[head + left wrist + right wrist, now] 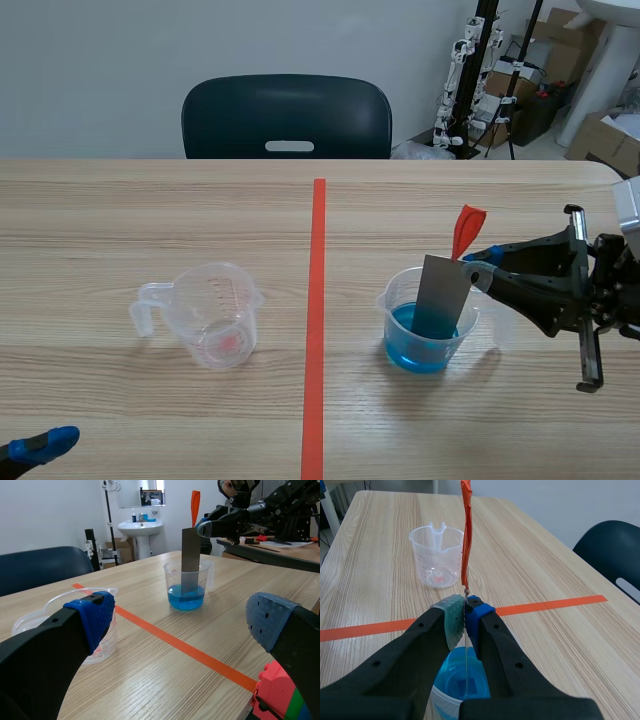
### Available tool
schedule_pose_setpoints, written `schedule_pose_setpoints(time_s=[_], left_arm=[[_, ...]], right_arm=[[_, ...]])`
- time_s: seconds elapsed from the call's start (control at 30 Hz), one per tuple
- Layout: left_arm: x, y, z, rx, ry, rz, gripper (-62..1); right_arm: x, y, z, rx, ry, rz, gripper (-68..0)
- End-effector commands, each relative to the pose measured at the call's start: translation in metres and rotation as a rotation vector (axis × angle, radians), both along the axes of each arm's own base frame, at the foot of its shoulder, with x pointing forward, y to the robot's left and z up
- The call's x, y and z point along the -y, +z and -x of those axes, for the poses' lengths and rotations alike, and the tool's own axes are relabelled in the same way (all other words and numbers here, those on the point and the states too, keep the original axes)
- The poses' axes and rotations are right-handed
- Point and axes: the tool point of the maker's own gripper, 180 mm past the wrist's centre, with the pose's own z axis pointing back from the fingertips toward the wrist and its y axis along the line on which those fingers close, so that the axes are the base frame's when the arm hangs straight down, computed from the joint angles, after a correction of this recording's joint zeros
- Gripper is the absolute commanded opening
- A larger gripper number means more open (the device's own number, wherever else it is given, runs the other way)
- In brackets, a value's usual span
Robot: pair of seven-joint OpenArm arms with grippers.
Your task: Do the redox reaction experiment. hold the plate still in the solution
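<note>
Clamping plate (446, 294), right pincer (465, 616) (solution (408, 328) below)

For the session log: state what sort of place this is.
Probably a robot lab or workroom set up for a bench chemistry demo: a taped wooden table, the right claw holding a metal plate in a beaker of blue solution, and a washbasin and cardboard boxes behind.

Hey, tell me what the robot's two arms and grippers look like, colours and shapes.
The left gripper has two thick, rounded black fingers, each tipped with a blue dotted pad. The right gripper has the same chunky black fingers, but one pad is grey-green and the other blue. The right arm behind it is black and angular.
</note>
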Motion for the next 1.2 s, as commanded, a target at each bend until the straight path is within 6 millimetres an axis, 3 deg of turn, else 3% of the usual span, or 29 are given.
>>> schedule_pose_setpoints(time_s=[0.0,1.17], left_arm=[[-0.0024,0.011,-0.0003,0.044,-0.007,0.034,-5.4],[-0.0024,0.011,-0.0003,0.044,-0.007,0.034,-5.4]], right_arm=[[0.0037,0.0118,-0.0052,0.025,-0.008,-0.021,-66.9],[0.0086,0.0161,0.0005,0.024,-0.006,-0.054,-66.9]])
